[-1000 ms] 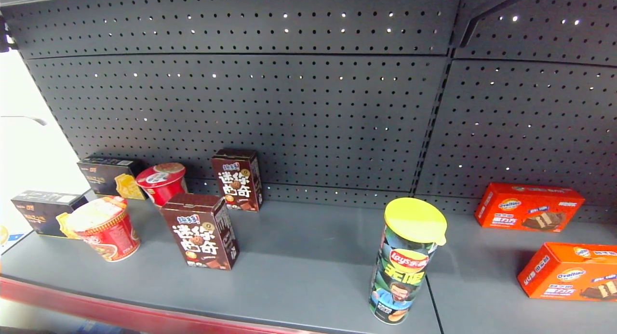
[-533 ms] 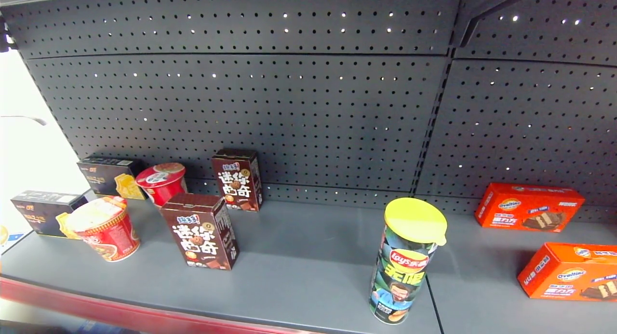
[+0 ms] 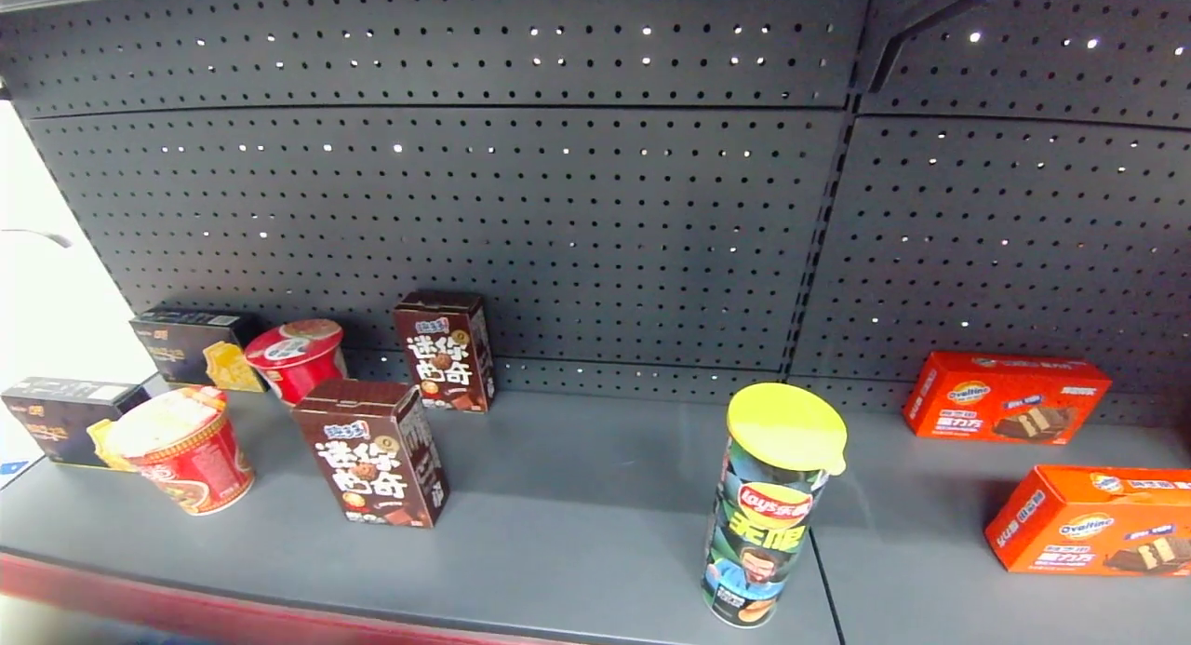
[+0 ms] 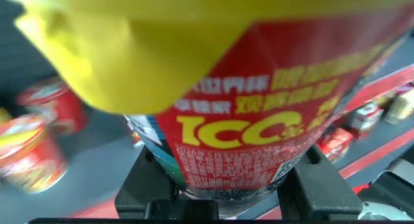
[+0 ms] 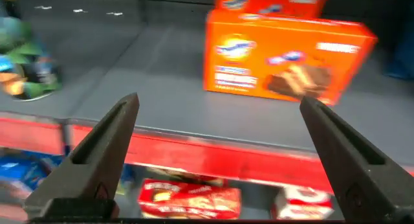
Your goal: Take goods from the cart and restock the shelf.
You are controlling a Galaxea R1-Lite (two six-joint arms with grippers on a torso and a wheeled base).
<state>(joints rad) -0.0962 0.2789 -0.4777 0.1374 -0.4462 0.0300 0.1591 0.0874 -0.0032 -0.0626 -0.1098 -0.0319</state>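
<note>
Backing grey shelf (image 3: 577, 533), dark pegboard (image 3: 558, 235), red canister (image 4: 259, 140) in left jaws

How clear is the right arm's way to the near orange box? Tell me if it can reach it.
Probably yes. The right gripper is open, facing the near orange box across the shelf's red edge, with nothing between them. The left gripper holds a red can.

I'm seeing a perforated back panel (image 3: 558, 235) rising behind the shelf (image 3: 577, 524). At the left, two black boxes (image 3: 181, 345) (image 3: 56, 417) are lying flat, with two red cups (image 3: 296, 356) (image 3: 181, 450) standing just beside them and two brown boxes (image 3: 445, 352) (image 3: 372, 454) standing upright. A yellow-lidded tube (image 3: 768, 515) is standing near the front edge, and two orange boxes (image 3: 1005, 398) (image 3: 1089, 524) are lying at the right.
</note>
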